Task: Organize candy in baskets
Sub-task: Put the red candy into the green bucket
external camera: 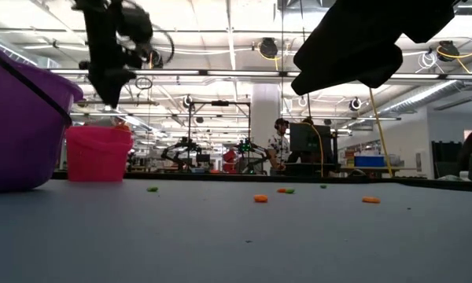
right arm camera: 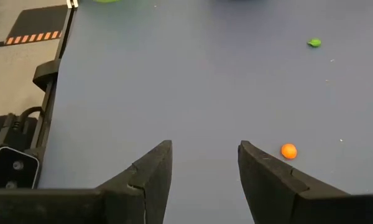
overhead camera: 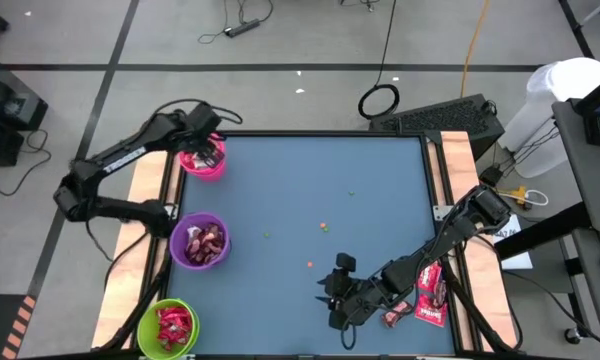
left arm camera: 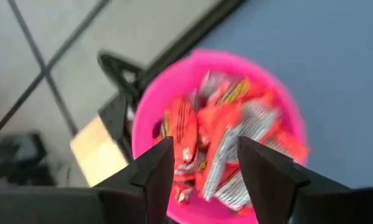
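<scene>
at the bottom left corner of the high view sits the round lime green plastic tub (overhead camera: 166, 328), filled with shiny red wrapped candy (overhead camera: 174, 324). at the bottom right, the right gripper (overhead camera: 332, 292) hangs low over the blue table (overhead camera: 310, 190); its two dark fingers (right arm camera: 150, 174) stand apart with nothing between them, only bare table with a tiny orange speck (right arm camera: 289, 151) just beside one finger and a green speck (right arm camera: 314, 43) farther off. near that arm's elbow, by the table's right rim, lie a few flat red wrapped pieces (overhead camera: 430, 300).

farther up along the left edge stands the round purple plastic tub (overhead camera: 200, 241), holding dark brown and pink-red wrapped pieces (overhead camera: 207, 239). a few orange and green specks dot the middle of the table.

at the upper left corner of the table is the round bright pink plastic tub (overhead camera: 204, 158), with the left gripper (overhead camera: 208, 143) hovering right above it. its fingers (left arm camera: 158, 168) are spread and empty, and between them the wrist view shows the tub's heap of red and silver wrapped candy (left arm camera: 224, 143).

in the low view, the room beyond the table holds workbenches and a person (external camera: 279, 143) in the distance.
</scene>
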Tool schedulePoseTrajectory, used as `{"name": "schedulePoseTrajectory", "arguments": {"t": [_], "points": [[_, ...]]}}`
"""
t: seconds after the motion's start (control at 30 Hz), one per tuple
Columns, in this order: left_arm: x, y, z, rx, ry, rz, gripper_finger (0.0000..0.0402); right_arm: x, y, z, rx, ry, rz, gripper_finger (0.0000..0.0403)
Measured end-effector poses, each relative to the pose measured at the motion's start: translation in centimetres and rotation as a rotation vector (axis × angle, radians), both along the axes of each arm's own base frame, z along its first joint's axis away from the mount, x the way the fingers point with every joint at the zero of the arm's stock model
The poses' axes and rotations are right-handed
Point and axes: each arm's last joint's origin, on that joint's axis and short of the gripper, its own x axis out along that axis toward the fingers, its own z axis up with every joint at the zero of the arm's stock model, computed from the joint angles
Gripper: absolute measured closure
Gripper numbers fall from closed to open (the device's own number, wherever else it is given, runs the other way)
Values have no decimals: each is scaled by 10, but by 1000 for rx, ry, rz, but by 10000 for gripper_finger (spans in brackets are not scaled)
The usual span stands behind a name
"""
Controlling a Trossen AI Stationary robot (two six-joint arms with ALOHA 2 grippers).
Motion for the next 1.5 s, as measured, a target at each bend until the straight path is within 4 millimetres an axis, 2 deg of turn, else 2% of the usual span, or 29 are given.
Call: {"name": "schedulePoseTrajectory", "arguments": {"t": [0.17,0.33,0.5,0.67,0.9,1.1,1.3,1.5], "points": [[-5,-24,34,50,-182,-96,218,2,-3,1,10,13,22,232],[-6,-59,57,21,-421,-300,218,3,-2,7,0,26,58,232],[10,-97,77,-9,-695,-528,218,-1,-3,33,-21,82,79,232],[31,-135,85,-23,-821,-774,218,-12,-10,69,-41,147,59,232],[56,-180,55,-64,-890,-974,218,-50,-14,99,54,284,-1,232],[83,-211,20,-108,-965,-1066,218,-89,-15,111,170,430,-97,232],[112,-234,-15,-125,-901,-1129,218,-119,-7,105,203,622,-200,232],[136,-249,-50,-85,-802,-1105,218,-142,-3,80,182,814,-334,232]]}}
